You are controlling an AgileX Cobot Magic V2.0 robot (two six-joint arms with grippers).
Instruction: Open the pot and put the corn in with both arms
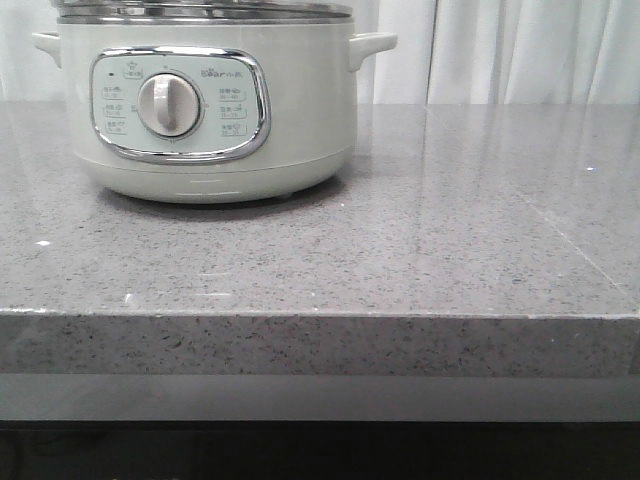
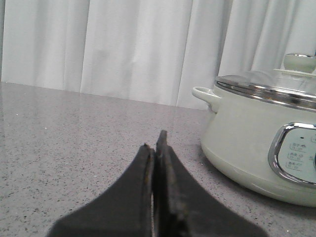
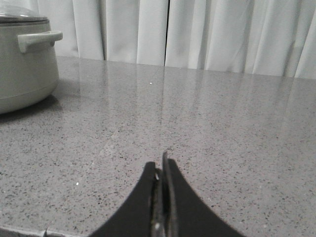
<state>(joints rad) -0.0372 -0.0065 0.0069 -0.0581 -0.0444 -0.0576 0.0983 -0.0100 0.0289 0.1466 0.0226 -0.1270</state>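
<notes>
Sitting on a grey speckled stone countertop [image 1: 420, 250], the pot [image 1: 215, 110] is the landmark for everything else. It is a round, pale cream electric cooker with a chrome-framed control panel [image 1: 180, 105] facing the front camera and a silver dial [image 1: 168, 105] at the panel's centre. A small side handle [image 1: 372, 46] sticks out at each side near the rim. A steel-rimmed glass lid [image 2: 269, 88] is on the pot, with a pale knob [image 2: 299, 61] on top.

The countertop is glossy and catches pale reflections from the white pleated curtains [image 1: 520, 50] hanging behind the pot, which fill the whole background. The counter's thick front edge [image 1: 320, 345] runs across in front of the pot, with a paler band and dark shadow beneath it.

The left gripper [image 2: 155, 148] is low over the counter, well apart from the pot on its panel-left side. Its two dark fingers are pressed together, clenched on nothing. The right gripper [image 3: 161, 170] is low over bare counter on the pot's other side, also well apart from it, its fingers likewise pressed together and holding nothing.

The corn does not show in any view.
</notes>
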